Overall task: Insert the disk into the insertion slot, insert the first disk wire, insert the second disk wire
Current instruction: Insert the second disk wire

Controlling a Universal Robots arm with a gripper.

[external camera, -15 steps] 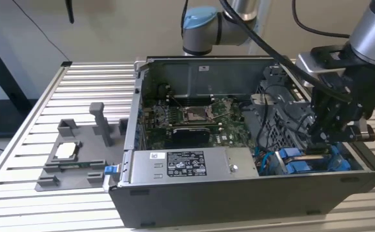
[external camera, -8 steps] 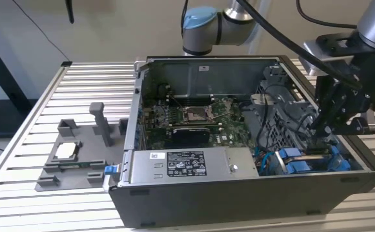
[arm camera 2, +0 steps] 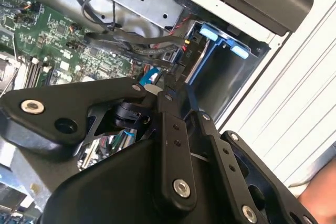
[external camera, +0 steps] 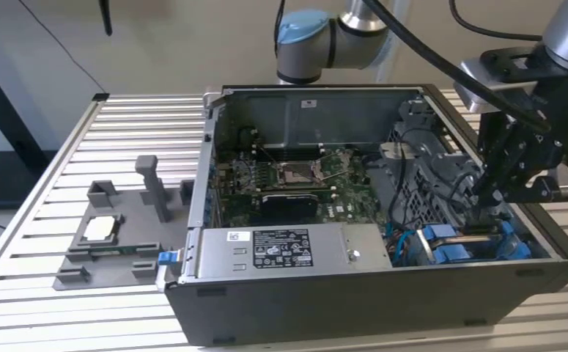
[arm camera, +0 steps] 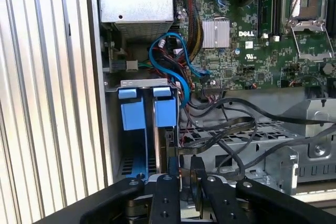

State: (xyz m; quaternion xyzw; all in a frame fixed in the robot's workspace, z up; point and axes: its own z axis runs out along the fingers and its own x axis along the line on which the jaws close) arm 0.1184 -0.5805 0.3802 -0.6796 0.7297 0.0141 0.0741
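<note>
Where the exterior view looks down on the open computer case (external camera: 362, 293), the gripper (external camera: 487, 220) reaches into its corner on the exterior view's right, right above the insertion slot (external camera: 470, 246) with its blue latches. A silver box (external camera: 284, 253) with a sticker sits at the case's near edge, and a grey fixture tray (external camera: 108, 242) rests on the slatted table (external camera: 29, 220) beside the case.

The second wrist view shows the fingers (arm camera 2: 170, 129) drawn close together, around a thin edge near black wires (arm camera 2: 126, 43), beside the blue-latched bay.

The first wrist view shows the fingers (arm camera: 173, 174) nearly closed around a thin edge just beside the disk (arm camera: 139, 145), which sits seated in the slot under two blue tabs (arm camera: 149, 111), near the green motherboard (arm camera: 252, 40).
</note>
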